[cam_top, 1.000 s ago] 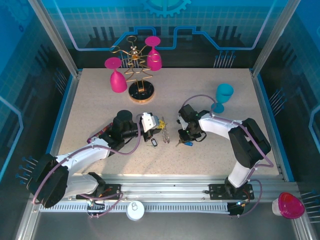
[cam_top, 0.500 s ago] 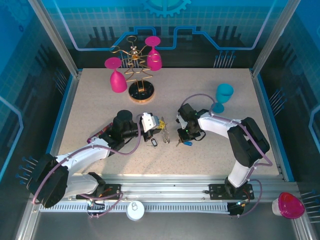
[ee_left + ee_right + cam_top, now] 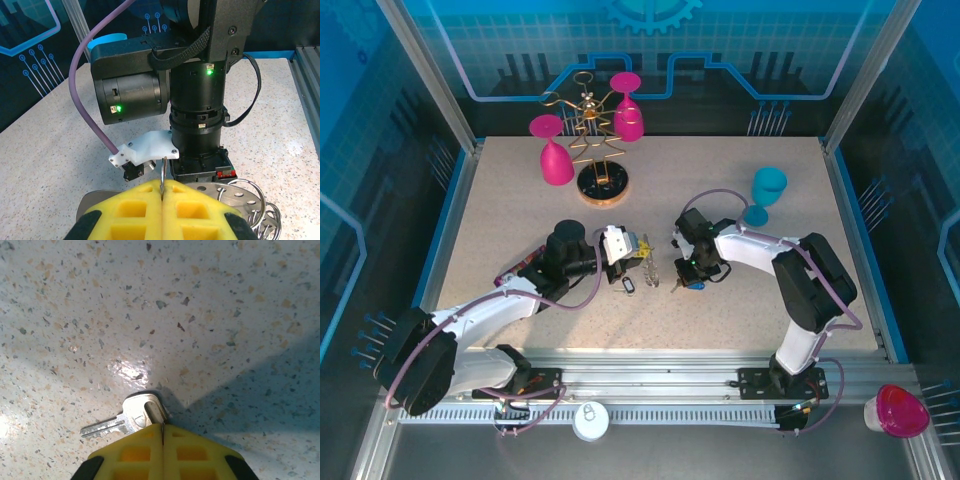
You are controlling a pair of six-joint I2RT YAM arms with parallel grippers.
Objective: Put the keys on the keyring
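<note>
Step in hand, as judged: pick-up of the first key, ahead of any threading. Right gripper (image 3: 162,432) closed, yellow pads together on the head rim of a silver key (image 3: 131,417) lying flat on the speckled table (image 3: 210,315), blade off to the left in the wrist view. Left gripper (image 3: 163,192) likewise closed, clamped on a thin upright wire of the keyring (image 3: 163,174), with further coils just beside the pads, at mid-table facing the right gripper. Second key (image 3: 628,287), dark-rimmed, loose on the table beside the left gripper. Next move, as judged: lift of the key without slip from so shallow a pinch, then fine alignment of its hole with the wire. Open table on most sides; glass rack (image 3: 598,160) well apart, teal glass (image 3: 767,190) near the right forearm, worth watching on the lift.
</note>
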